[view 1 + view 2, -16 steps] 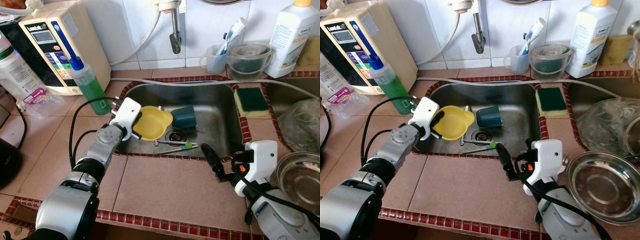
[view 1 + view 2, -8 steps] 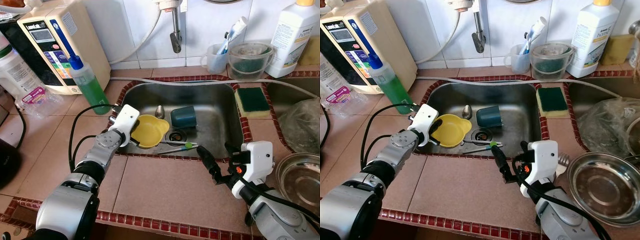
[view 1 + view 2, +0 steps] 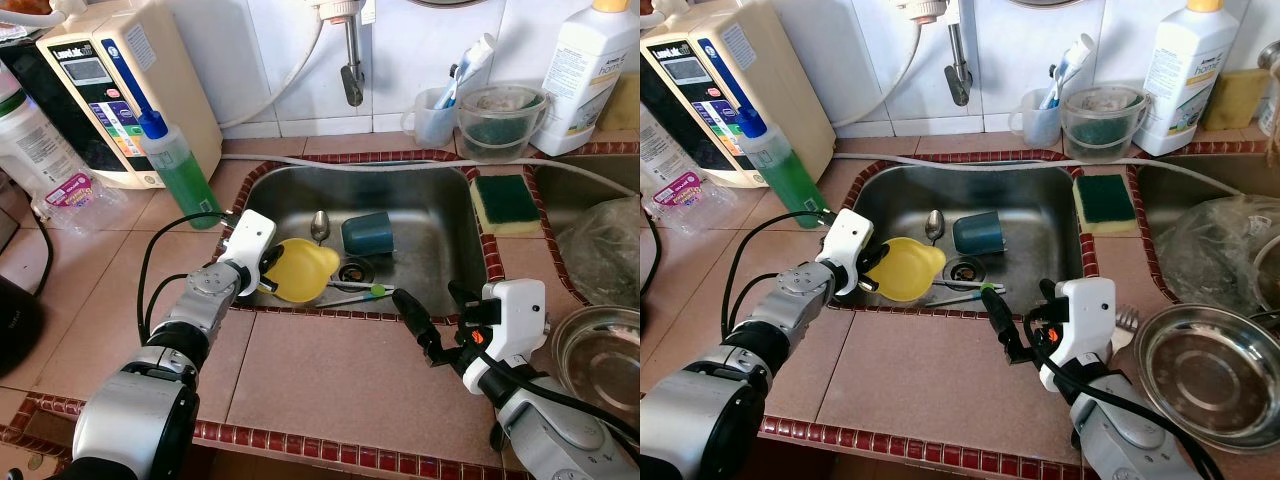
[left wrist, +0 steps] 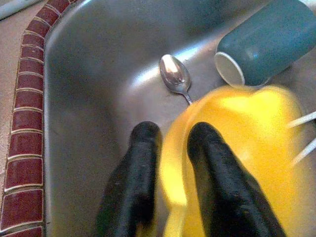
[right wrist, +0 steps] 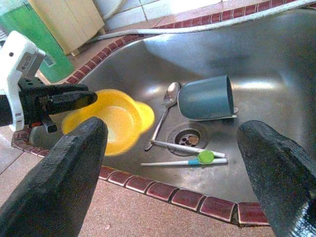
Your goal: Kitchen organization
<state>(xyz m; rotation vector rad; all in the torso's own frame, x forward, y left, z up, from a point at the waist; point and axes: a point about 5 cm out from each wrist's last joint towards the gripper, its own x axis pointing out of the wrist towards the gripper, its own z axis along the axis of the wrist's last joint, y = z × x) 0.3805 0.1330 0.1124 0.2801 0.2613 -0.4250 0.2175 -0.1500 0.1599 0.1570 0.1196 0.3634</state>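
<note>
- The shallow yellow plastic bowl is held at the near left corner of the stainless steel sink, tilted, its rim clamped between the 2 black fingers of the left gripper; 1 finger is seen inside the bowl and 1 outside.
- A metal spoon is seen lying on the sink floor just beyond the bowl, and a dark teal cup lies on its side beside it, near the drain.
- 2 thin utensils, 1 with a green tip, are laid in front of the drain.
- The right gripper is held above the tiled counter at the sink's near edge, its fingers spread wide apart and grasping nothing.
- A round steel bowl is seen on the counter to the right.
</note>
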